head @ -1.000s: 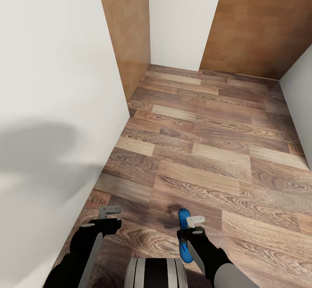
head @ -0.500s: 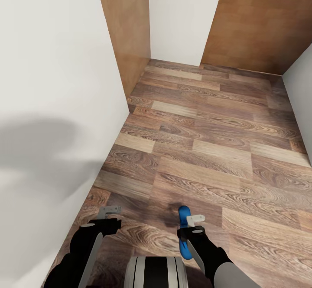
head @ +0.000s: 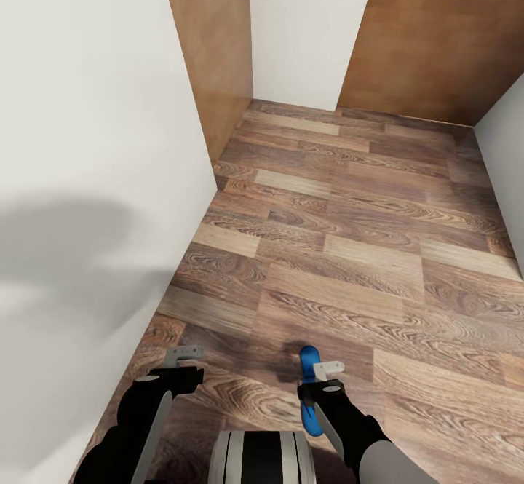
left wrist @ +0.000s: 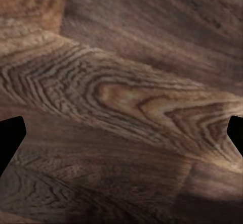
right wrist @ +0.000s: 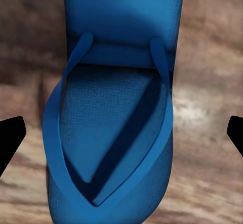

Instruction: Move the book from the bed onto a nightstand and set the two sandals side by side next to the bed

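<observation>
While I'm standing still in this corridor with white walls [head: 87, 142] on my left and wood-plank floor [head: 349, 251] ahead, no bed or nightstand is showing, so I'd call this the pick-up leg of the job.

One blue sandal [head: 310, 389] is at my right gripper [head: 325, 382], low and just in front of the robot's body. In the head view it pokes out ahead of the fingers and trails back under the wrist, so its long axis runs roughly fore-aft, along the direction I'm facing, one rounded end forward. The right wrist view looks straight onto the sandal [right wrist: 114, 113], strap side toward the camera, with the V of the straps converging toward one end and the sole running the length of the frame. The dark fingertips sit wide at the frame edges, well off the sandal's sides there. The gripper is open, not clamped on the sandal.

Handling guess: it's a flat foam-type flip-flop, so light and a bit bendy, not fragile. I'd hold it across the sole near the middle, because pinching a strap would let it swing and twist. Should be grippy enough, though a thin flat thing can pivot in the fingers.

The left gripper [head: 182, 356] hangs over bare floor, fingers spread apart with nothing between them; its wrist view is floor [left wrist: 121, 102].
</observation>
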You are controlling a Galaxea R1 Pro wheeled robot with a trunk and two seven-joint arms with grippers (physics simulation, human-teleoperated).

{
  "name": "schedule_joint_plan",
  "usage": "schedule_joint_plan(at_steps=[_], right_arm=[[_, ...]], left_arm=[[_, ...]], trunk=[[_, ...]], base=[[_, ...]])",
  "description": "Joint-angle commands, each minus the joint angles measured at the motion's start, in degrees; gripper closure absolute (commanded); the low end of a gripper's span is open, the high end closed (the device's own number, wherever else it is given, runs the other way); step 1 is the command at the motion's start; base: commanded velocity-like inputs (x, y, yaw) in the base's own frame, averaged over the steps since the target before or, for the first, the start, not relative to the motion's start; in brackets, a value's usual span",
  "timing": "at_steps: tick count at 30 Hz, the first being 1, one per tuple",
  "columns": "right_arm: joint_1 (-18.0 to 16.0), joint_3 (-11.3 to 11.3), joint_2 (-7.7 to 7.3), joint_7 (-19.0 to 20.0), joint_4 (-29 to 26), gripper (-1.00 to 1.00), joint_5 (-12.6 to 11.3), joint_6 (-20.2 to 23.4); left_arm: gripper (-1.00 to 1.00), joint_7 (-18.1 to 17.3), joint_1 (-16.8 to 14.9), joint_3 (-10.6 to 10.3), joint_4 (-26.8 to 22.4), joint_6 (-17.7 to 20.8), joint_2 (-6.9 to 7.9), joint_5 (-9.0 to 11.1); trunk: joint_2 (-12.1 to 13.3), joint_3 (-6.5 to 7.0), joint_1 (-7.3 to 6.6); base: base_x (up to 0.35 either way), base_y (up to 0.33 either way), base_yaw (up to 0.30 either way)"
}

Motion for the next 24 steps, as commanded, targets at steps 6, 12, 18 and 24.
schedule_joint_plan(at_steps=[6, 12, 18, 24], right_arm=[[-0.01, 0.39, -0.04, -0.39, -0.10, -1.00, 0.00, 0.45], [-0.01, 0.39, -0.04, -0.41, -0.10, -1.00, -0.01, 0.46], [-0.01, 0.38, -0.04, -0.42, -0.08, -1.00, -0.01, 0.45], [-0.01, 0.36, -0.08, -0.42, -0.07, -1.00, -0.01, 0.46]], left_arm=[[-1.00, 0.35, -0.02, -0.04, -0.05, -0.11, 0.01, 0.24], [-1.00, 0.35, -0.02, -0.04, -0.05, -0.20, 0.01, 0.19], [-1.00, 0.35, -0.02, -0.04, -0.05, -0.25, 0.01, 0.17], [-1.00, 0.35, -0.02, -0.04, -0.05, -0.26, 0.01, 0.17]], trunk=[[-0.01, -0.03, -0.01], [-0.07, -0.92, 0.09], [-0.07, -0.92, 0.09], [-0.07, -0.92, 0.09]], base=[[0.000, 0.000, 0.000], [0.000, 0.000, 0.000], [0.000, 0.000, 0.000], [0.000, 0.000, 0.000]])
